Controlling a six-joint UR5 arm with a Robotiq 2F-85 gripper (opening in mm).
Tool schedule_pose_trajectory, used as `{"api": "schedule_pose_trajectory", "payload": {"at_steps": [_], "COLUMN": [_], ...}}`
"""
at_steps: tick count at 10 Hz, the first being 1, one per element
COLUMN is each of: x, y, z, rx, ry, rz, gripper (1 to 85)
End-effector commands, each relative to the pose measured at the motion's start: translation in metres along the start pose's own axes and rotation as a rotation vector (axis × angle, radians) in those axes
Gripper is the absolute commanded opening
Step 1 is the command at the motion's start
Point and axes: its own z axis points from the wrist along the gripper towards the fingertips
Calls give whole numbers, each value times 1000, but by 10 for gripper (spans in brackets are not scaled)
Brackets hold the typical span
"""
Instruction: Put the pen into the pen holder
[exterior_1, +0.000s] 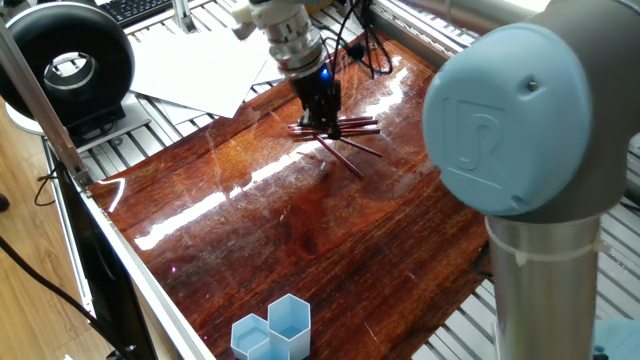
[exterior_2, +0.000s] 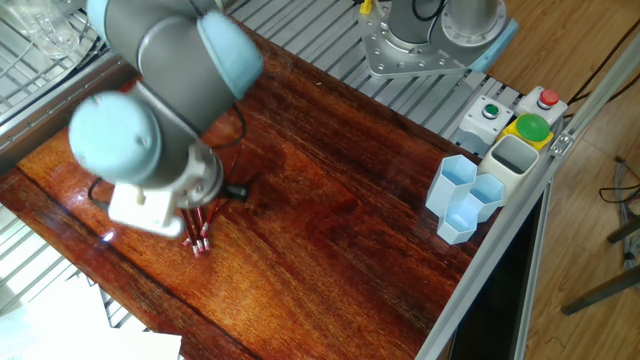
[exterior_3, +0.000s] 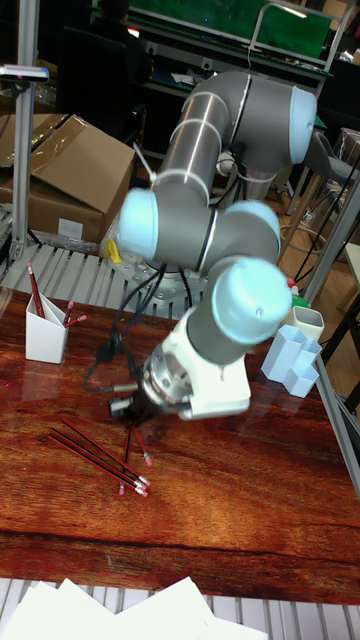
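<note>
Several red pens (exterior_1: 352, 127) lie fanned out on the glossy wooden table (exterior_1: 300, 240); they also show as pens (exterior_3: 92, 452) and pens (exterior_2: 200, 238) in the other views. My gripper (exterior_1: 325, 128) hangs just over this pile with its dark fingers close together. In the tall view one pen (exterior_3: 128, 445) sits slantwise in the gripper (exterior_3: 130, 418), gripped around its middle. The pen holder (exterior_3: 44, 330), a white angular cup with a few pens in it, stands at the table's far left, away from the gripper. It shows only in the tall view.
Light blue hexagonal cups (exterior_2: 465, 200) and a cream cup (exterior_2: 512, 160) stand at one table edge beside a button box (exterior_2: 520, 115). White paper sheets (exterior_1: 200, 65) lie at the other edge. My own arm's large joints (exterior_1: 510, 110) block part of the table.
</note>
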Motion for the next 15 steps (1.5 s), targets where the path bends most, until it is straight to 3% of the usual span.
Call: {"api": "schedule_pose_trajectory", "payload": {"at_steps": [1,2,4,5,6,8,10,12,13,15], "x": [48,68,88,84,67,64,52,52,54,110], "y": [2,-2,-4,-3,-2,6,2,-4,1,5], "z": [-32,-39,-45,-47,-47,-48,-49,-49,-49,-56], "rx": [-34,-26,-15,-29,-32,-64,-56,-34,-53,-71], "ry": [5,8,-22,-47,-94,-105,-152,-153,-144,-151], "rz": [-10,-16,-26,-35,-38,3,64,81,73,23], "gripper": [10,10,10,10,10,10,10,10,10,10]}}
